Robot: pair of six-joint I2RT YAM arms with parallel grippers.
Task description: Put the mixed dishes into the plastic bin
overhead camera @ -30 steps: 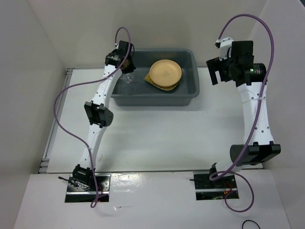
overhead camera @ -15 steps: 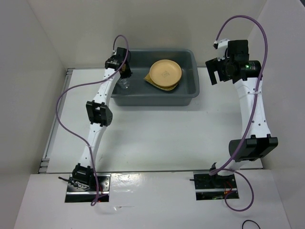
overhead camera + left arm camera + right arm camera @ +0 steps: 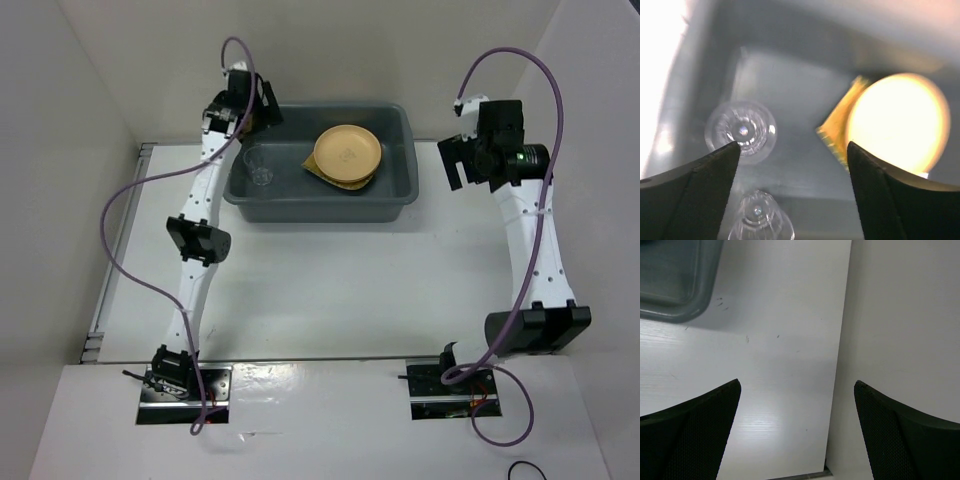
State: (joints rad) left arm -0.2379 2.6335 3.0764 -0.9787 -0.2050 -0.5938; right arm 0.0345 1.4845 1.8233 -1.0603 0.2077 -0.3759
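- Bin (image 3: 320,212): a dark grey tub at the far side of the white surface (image 3: 330,280), with one long side toward my bases.
- In its right half lies one yellow-orange plate (image 3: 347,152), on the slatted tray (image 3: 311,168). Only a corner of the tray shows from under it.
- The clear cup (image 3: 258,168) sits on the bin floor at the left end, apart from the tray; my wrist camera sees it end-on.
- My left jaws are spread wide apart above the bin's far-left corner, and the cup lies below them.
- My right jaws are also wide apart, over bare surface off the bin's right end and apart from it, with the white side wall (image 3: 900,340) close by.
- Purple cables (image 3: 130,230) loop beside both my arms.
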